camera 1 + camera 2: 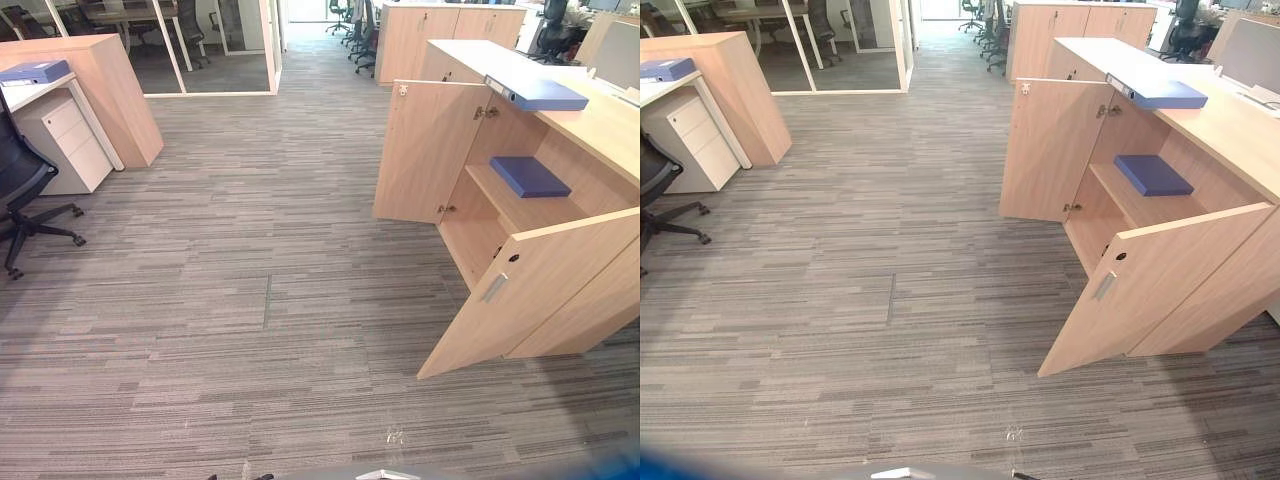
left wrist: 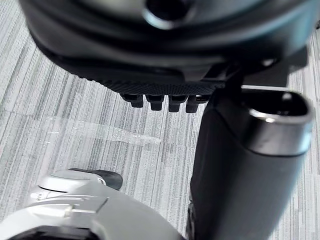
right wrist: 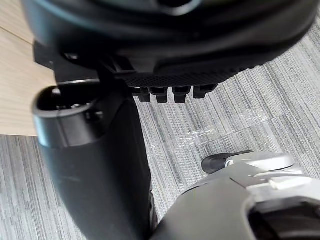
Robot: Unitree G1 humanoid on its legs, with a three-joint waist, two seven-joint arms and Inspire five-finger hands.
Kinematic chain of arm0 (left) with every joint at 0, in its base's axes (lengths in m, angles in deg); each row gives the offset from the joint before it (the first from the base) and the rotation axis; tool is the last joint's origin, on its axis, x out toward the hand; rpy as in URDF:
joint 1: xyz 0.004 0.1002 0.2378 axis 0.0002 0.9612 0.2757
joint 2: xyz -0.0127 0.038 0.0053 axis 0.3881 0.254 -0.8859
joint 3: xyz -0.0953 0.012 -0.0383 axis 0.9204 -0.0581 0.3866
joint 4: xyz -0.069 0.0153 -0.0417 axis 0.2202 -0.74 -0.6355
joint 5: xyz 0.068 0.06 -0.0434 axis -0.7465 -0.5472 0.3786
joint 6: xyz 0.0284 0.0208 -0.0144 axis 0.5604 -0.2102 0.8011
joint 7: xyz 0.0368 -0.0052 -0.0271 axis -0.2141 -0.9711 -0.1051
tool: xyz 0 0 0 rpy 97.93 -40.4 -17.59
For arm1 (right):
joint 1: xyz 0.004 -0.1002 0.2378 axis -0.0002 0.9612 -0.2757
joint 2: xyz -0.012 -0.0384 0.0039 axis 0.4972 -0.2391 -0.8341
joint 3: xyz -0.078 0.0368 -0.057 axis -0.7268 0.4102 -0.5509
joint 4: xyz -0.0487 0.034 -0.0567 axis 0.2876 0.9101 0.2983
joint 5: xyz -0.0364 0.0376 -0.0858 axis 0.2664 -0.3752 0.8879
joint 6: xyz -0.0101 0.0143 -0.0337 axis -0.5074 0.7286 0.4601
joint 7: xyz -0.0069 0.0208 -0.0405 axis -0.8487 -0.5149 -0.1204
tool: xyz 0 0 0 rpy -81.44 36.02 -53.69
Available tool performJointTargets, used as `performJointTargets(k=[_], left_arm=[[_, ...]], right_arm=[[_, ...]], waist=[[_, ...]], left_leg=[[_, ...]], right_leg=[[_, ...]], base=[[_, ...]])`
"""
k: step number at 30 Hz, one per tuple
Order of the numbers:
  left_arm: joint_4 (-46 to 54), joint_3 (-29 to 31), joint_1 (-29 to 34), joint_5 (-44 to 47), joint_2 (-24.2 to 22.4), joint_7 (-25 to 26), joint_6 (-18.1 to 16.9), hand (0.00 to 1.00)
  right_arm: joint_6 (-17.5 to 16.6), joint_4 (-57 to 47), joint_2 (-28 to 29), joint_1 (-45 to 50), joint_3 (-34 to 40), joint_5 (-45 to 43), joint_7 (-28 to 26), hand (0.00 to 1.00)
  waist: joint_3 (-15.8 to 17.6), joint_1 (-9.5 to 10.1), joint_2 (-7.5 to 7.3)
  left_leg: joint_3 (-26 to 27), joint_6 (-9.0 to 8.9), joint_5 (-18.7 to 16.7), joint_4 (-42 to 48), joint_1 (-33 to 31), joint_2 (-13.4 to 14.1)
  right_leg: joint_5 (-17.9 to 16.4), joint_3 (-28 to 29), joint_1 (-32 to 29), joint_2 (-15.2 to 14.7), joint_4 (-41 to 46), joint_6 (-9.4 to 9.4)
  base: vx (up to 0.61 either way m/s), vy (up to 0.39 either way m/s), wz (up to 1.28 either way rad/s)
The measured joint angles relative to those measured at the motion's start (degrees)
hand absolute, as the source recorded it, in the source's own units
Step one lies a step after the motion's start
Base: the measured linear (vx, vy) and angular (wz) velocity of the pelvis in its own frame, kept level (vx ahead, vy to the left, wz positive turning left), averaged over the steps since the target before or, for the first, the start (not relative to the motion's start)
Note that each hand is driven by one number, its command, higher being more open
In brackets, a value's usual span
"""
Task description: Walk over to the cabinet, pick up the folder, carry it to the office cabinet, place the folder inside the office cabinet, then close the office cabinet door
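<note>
A flat blue folder (image 1: 530, 176) lies on the shelf inside the light wooden office cabinet (image 1: 600, 135), whose two doors stand open, well apart from both hands. The left hand (image 2: 150, 50) and right hand (image 3: 175, 50) hang over grey striped carpet (image 1: 250, 300), fingers relaxed, holding nothing.

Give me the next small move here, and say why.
Probably step closer to the office cabinet and bring the right hand to the blue folder jutting over its top edge: that folder is still to be put away inside, both doors stand open, and the left hand is empty too.
</note>
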Motion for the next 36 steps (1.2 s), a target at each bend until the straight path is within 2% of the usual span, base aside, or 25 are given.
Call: performJointTargets(k=[8, 18, 20, 21, 22, 24, 25, 26, 28, 30, 31, 33, 34, 35, 36], left_arm=[[-0.03, -0.06, -1.22, 3.78, -0.38, -1.78, -0.92, 1.0], [-0.04, 0.79, -1.46, 4.31, -0.49, -1.51, -1.22, 1.0], [0.09, 1.49, -2.17, 4.32, -0.4, -1.22, -1.3, 1.0], [0.33, 2.35, -2.91, 4.34, -0.43, -0.81, -1.53, 1.0], [0.74, 3.11, -2.97, 4.33, -0.6, -0.48, -1.92, 1.0], [0.78, 3.46, -2.76, 4.34, -0.58, -0.45, -1.95, 1.0], [1.88, 5.1, -2.68, 6.09, -1.3, -0.51, -2.02, 1.0], [3.29, 6.57, -2.41, 7.67, -2.06, -0.65, -2.63, 1.0], [4.38, 7.18, -2.29, 10.08, -3.09, -0.34, -3.68, 1.0], [4.85, 6.99, -2.44, 11.63, -3.06, -0.37, -3.71, 1.0], [4.88, 6.96, -2.63, 12.37, -3.04, -0.33, -3.71, 1.0], [5.12, 6.57, -2.83, 14.02, -3.09, 0.2, -3.79, 1.0], [5.14, 6.55, -2.95, 14.58, -3.37, 0.64, -3.8, 1.0], [5.16, 6.48, -3.03, 15.21, -3.64, 0.84, -3.84, 1.0], [5.15, 6.43, -3.03, 15.5, -3.9, 0.97, -3.84, 1.0]], right_arm=[[-0.56, 0.76, 0.27, -2.39, 1.92, -0.11, 0.08, 1.0], [-0.57, 0.73, 0.52, -3.45, 2.08, -0.3, 0.09, 1.0], [-0.68, 0.66, 0.87, -3.68, 2.07, -0.99, 0.17, 1.0], [-0.72, 0.67, 1.02, -4.16, 2.08, -1.82, 0.18, 1.0], [-0.74, 0.58, 1.06, -4.73, 2.18, -2.31, 0.2, 1.0], [-0.79, 0.37, 1.11, -5.01, 2.3, -2.37, 0.36, 1.0], [-0.79, 0.1, 1.16, -5.02, 2.3, -2.58, 0.63, 1.0], [-0.75, -0.52, 0.96, -4.96, 2.3, -3.07, 0.97, 1.0], [-0.61, -0.47, 0.67, -4.84, 2.33, -4.39, 1.34, 1.0], [-0.59, -0.3, 0.68, -5.61, 2.31, -4.46, 1.34, 1.0], [-0.57, -0.27, 0.71, -6.24, 2.19, -4.46, 1.33, 1.0], [-0.4, 0.51, 0.61, -7.6, 1.79, -4.46, 1.4, 1.0], [0.04, 0.81, 0.62, -8.42, 1.31, -4.46, 1.55, 1.0], [0.23, 0.91, 0.64, -8.88, 0.95, -4.45, 1.68, 1.0], [0.3, 1.24, 0.64, -9.31, 0.93, -4.45, 1.73, 1.0]], waist=[[0.39, -0.12, 0.53], [1.35, -0.1, 0.04], [2.03, -0.17, -0.44], [3.48, -0.13, -0.76], [4.93, -0.08, -0.7], [5.96, 0.0, -0.55], [6.57, 0.2, -0.55], [7.57, 0.74, -0.06], [7.65, 1.38, 0.17], [7.63, 1.51, -0.07], [7.71, 1.69, -0.21], [7.96, 1.81, -0.11], [8.16, 2.06, 0.26], [8.45, 2.62, 1.28], [8.61, 2.77, 1.9]], left_leg=[[0.15, -0.7, 0.13, -1.18, 0.84, 0.06], [-0.9, -1.0, 0.97, -1.5, 0.59, 0.01], [-1.86, -1.77, -0.3, 2.08, -1.95, -0.1], [-2.09, -1.98, -2.25, 6.92, -4.21, 0.05], [-1.87, -2.57, -4.69, 12.59, -6.56, 0.73], [-0.4, -4.48, -6.82, 21.24, -10.4, 2.05], [1.84, -4.76, -6.94, 29.71, -14.35, 3.32], [4.49, -4.0, -7.56, 38.14, -18.03, 5.44], [6.82, -2.72, -9.33, 41.98, -21.11, 7.92], [6.33, -2.43, -9.41, 37.37, -23.35, 7.92], [6.06, -2.66, -8.88, 32.18, -24.79, 7.76], [4.29, -3.56, -5.35, 22.57, -26.83, 7.7], [3.43, -4.44, -1.91, 15.0, -27.33, 8.51], [3.0, -5.96, 1.52, 7.51, -27.2, 10.2], [2.81, -6.32, 2.74, 4.54, -27.21, 11.18]], right_leg=[[0.73, -1.08, 1.15, 0.12, -2.07, 1.3], [0.71, -2.57, 1.15, 0.07, -2.08, 1.28], [0.59, -3.8, 0.83, -0.08, -2.05, 1.07], [-0.07, -4.5, 0.82, 0.04, -1.68, 0.06], [-1.1, -5.39, 0.79, 0.43, -0.87, -1.79], [-2.14, -6.38, 0.9, 1.0, 0.04, -2.89], [-2.63, -6.31, 1.04, 1.26, 0.77, -3.26], [-3.43, -5.93, 1.93, 1.7, 1.87, -3.41], [-4.22, -5.16, 2.5, 1.47, 2.55, -3.15], [-5.01, -4.11, 2.56, -0.11, 2.89, -2.6], [-5.57, -3.36, 2.1, -1.7, 3.17, -1.88], [-6.86, -2.4, 1.85, -4.47, 3.53, -0.21], [-7.96, -1.74, 2.29, -6.06, 3.91, 1.32], [-9.33, -0.95, 3.63, -7.05, 4.1, 2.84], [-10.25, -0.61, 4.57, -7.46, 4.12, 3.76]], base=[[0.0, 0.0, 0.0], [-0.02, -0.001, 0.05], [-0.08, -0.015, 0.3], [-0.12, -0.018, 0.28], [-0.14, -0.017, 0.23], [-0.07, 0.004, 0.08], [-0.01, 0.013, -0.07], [0.02, 0.01, -0.1], [0.07, 0.031, -0.16], [0.16, 0.117, -0.23], [0.22, 0.212, -0.28], [0.27, 0.27, -0.23], [0.33, 0.33, -0.18], [0.35, 0.35, -0.17], [0.38, 0.408, -0.17]])
